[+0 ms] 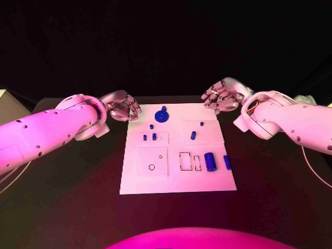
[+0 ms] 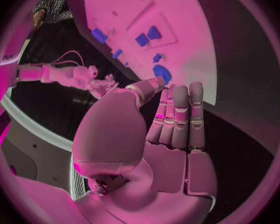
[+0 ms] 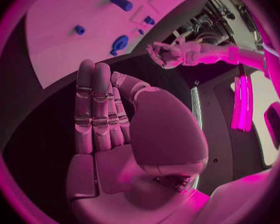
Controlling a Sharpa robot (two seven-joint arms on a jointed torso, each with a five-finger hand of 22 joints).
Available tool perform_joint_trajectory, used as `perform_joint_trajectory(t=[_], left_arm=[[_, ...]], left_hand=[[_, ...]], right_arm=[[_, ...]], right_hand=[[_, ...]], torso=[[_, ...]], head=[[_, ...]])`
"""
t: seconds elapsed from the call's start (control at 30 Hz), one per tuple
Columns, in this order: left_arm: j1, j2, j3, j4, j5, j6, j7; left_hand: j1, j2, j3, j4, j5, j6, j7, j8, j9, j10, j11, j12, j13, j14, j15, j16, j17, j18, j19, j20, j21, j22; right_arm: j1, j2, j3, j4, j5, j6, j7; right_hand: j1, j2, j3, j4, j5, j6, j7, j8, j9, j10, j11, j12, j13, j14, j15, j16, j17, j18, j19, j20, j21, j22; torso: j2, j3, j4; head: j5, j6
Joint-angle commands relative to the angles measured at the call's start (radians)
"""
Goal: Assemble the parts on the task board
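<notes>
My left hand (image 1: 122, 107) and right hand (image 1: 223, 96): fingers curled, holding nothing, flanking task board (image 1: 177, 179) far corners. Parts on board: gear (image 1: 162, 115) near far edge, cylinder (image 1: 210, 162) near right edge.

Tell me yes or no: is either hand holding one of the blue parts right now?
No: in the head view the left hand and right hand sit off the task board far corners with nothing in them.
</notes>
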Motion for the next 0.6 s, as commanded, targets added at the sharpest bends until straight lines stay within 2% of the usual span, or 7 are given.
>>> perform_joint_trajectory(t=[0.03,0.13,0.2,0.23,0.33,0.5,0.6], left_arm=[[0.000,-0.036,0.006,0.056,0.346,-0.049,0.165],[0.000,-0.084,0.011,0.124,0.519,-0.017,0.224],[0.000,-0.114,0.013,0.170,0.631,0.000,0.257],[0.000,-0.125,0.013,0.187,0.669,0.006,0.269],[0.000,-0.161,0.014,0.242,0.775,0.022,0.299],[-0.001,-0.200,0.015,0.296,0.843,0.032,0.320],[-0.001,-0.216,0.015,0.313,0.860,0.033,0.326]], left_hand=[[-0.004,0.013,-0.006,0.012,-0.002,0.003,0.007,0.002,0.002,-0.010,0.000,0.008,0.001,-0.013,0.002,-0.020,-0.011,0.014,-0.011,0.001,-0.013,-0.008],[-0.015,0.010,-0.022,0.022,-0.004,0.001,0.009,-0.001,0.005,-0.022,0.004,0.013,0.001,-0.037,0.006,-0.055,-0.028,0.014,-0.025,0.006,-0.046,-0.027],[-0.019,0.007,-0.031,0.027,-0.003,-0.002,0.010,-0.003,0.005,-0.027,0.006,0.015,0.001,-0.045,0.008,-0.067,-0.034,0.014,-0.029,0.008,-0.060,-0.036],[-0.021,0.005,-0.036,0.029,-0.002,-0.004,0.011,-0.004,0.006,-0.030,0.007,0.017,0.001,-0.050,0.009,-0.075,-0.038,0.014,-0.031,0.010,-0.070,-0.042],[-0.025,0.002,-0.044,0.033,-0.002,-0.005,0.012,-0.005,0.007,-0.034,0.008,0.019,0.001,-0.057,0.011,-0.088,-0.044,0.014,-0.033,0.012,-0.085,-0.053],[-0.024,0.003,-0.046,0.034,-0.001,-0.007,0.012,-0.006,0.008,-0.036,0.008,0.019,0.000,-0.057,0.011,-0.091,-0.046,0.014,-0.032,0.012,-0.090,-0.057],[-0.023,0.004,-0.046,0.034,0.000,-0.008,0.013,-0.007,0.008,-0.037,0.009,0.020,0.000,-0.054,0.011,-0.090,-0.046,0.015,-0.029,0.012,-0.091,-0.058]], right_arm=[[-0.005,0.005,0.000,-0.007,-0.328,0.087,-0.073],[-0.013,0.011,0.000,-0.012,-0.427,0.103,-0.109],[-0.017,0.015,0.000,-0.016,-0.477,0.110,-0.132],[-0.019,0.017,0.000,-0.018,-0.500,0.113,-0.145],[-0.024,0.023,0.000,-0.024,-0.548,0.125,-0.173],[-0.032,0.031,0.000,-0.029,-0.580,0.146,-0.196],[-0.041,0.039,0.000,-0.027,-0.589,0.155,-0.202]], right_hand=[[-0.029,-0.014,0.030,-0.001,-0.012,0.008,0.000,-0.008,0.001,0.005,0.001,-0.014,0.001,0.032,-0.002,0.134,0.106,-0.004,0.000,0.000,0.059,0.048],[-0.056,-0.031,0.059,0.004,-0.027,0.002,0.000,-0.013,0.007,-0.008,-0.001,-0.021,0.001,0.038,0.002,0.374,0.312,-0.027,0.036,0.008,0.254,0.263],[-0.063,-0.039,0.064,0.006,-0.032,-0.001,0.000,-0.015,0.009,-0.015,0.002,-0.021,0.001,0.037,0.003,0.422,0.353,-0.033,0.043,0.011,0.300,0.314],[-0.073,-0.045,0.064,0.011,-0.042,-0.004,-0.001,-0.017,0.010,-0.031,0.004,-0.024,-0.001,0.044,0.005,0.477,0.401,-0.044,0.059,0.015,0.359,0.381],[-0.083,-0.060,0.057,0.015,-0.059,-0.010,-0.001,-0.020,0.014,-0.069,0.008,-0.023,-0.002,0.045,0.010,0.551,0.461,-0.053,0.073,0.021,0.429,0.461],[-0.081,-0.063,0.045,0.016,-0.063,-0.012,-0.001,-0.022,0.018,-0.091,0.010,-0.019,-0.001,0.039,0.011,0.587,0.487,-0.057,0.074,0.026,0.463,0.500],[-0.077,-0.061,0.035,0.017,-0.062,-0.012,0.000,-0.022,0.021,-0.103,0.011,-0.014,0.000,0.040,0.013,0.622,0.514,-0.062,0.080,0.029,0.501,0.545]], torso=[[0.002,-0.0009,-0.0022],[0.004,-0.0027,-0.0019],[0.004,-0.0029,-0.0008],[0.003,-0.0026,0.0004],[0.003,-0.0034,0.0021],[0.003,-0.0060,0.0001],[0.003,-0.0031,-0.0028]], head=[[-0.018,0.011],[-0.035,0.018],[-0.044,0.021],[-0.049,0.022],[-0.060,0.025],[-0.066,0.028],[-0.065,0.029]])
